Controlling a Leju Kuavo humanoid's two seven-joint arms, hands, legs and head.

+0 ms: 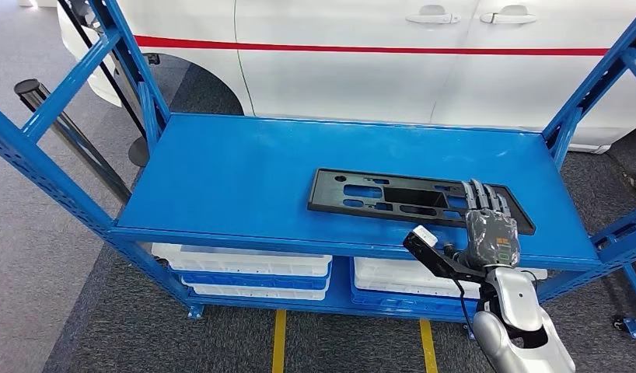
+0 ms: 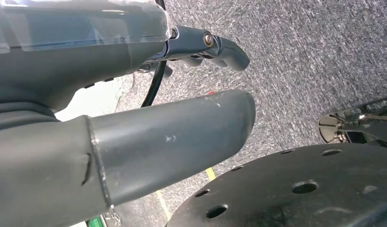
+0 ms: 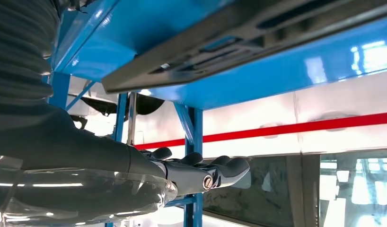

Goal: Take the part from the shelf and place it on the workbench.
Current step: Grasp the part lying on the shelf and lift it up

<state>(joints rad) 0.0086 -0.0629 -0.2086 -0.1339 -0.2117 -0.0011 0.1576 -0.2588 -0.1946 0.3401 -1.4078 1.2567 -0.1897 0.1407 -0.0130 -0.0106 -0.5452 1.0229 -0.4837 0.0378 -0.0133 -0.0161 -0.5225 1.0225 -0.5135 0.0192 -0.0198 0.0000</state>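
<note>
A flat black part [image 1: 393, 198] with several long cutouts lies on the top board of the blue shelf [image 1: 237, 175], toward its front right. My right hand [image 1: 490, 227] hovers over the part's right end, its fingers stretched forward and holding nothing. In the right wrist view a gap separates the hand [image 3: 196, 172] from the part [image 3: 191, 56]. My left hand [image 2: 149, 137] hangs over grey carpet with its thumb and fingers apart and nothing between them.
A white car [image 1: 393, 62] with a red stripe stands close behind the shelf. Blue uprights [image 1: 136, 70] rise at both ends of the board. White bins [image 1: 245, 268] sit on the lower level. A black pole [image 1: 66, 132] leans at the left.
</note>
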